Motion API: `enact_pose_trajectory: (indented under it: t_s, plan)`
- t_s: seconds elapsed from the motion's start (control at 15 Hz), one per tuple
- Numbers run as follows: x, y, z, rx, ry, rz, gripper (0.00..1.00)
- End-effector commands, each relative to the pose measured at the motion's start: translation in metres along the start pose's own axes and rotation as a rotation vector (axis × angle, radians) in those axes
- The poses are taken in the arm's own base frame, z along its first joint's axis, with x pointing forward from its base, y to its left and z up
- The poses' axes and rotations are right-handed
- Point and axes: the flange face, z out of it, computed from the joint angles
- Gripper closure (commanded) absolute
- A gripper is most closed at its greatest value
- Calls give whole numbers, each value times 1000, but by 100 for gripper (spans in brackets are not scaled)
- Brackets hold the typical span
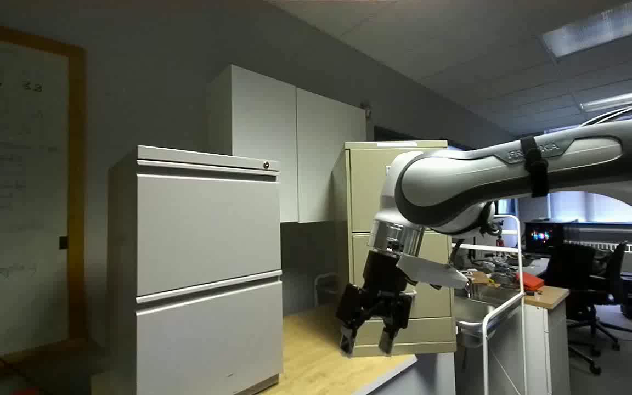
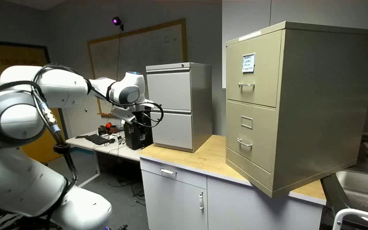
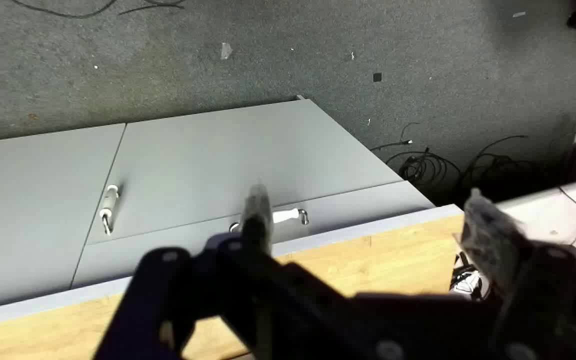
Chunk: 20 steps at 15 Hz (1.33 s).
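A robot's gripper (image 1: 366,346) hangs with its fingers spread wide, holding nothing, near a gray two-drawer cabinet (image 2: 170,91) standing on a wood-topped table (image 2: 214,153). A bulky tan filing cabinet (image 2: 318,105) crowds the same table, one corner jutting past the front edge. An exterior view alone shows a purple-lit device (image 2: 116,21) high on the wall (image 2: 75,28); the wrist view alone shows pale scraps (image 3: 226,51) dotting the carpet (image 3: 293,25).

Drawer handle (image 3: 286,216) partly behind gripper (image 3: 367,192)
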Motion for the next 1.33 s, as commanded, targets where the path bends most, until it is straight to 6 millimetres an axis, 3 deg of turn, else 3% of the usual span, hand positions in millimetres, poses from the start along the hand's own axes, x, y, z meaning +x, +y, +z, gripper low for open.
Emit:
enact_pose_trajectory:
  t_s: [0.0,0.47,0.67,0.93,1.27]
  plan:
    - [0,0,-1,0,1,0,0]
    - [0,-1,-3,1,6,-1,0]
    - [17,10,-4,11,45,14,0]
    - [69,47,-18,76,197,144,0]
    - [135,137,-41,175,361,406,0]
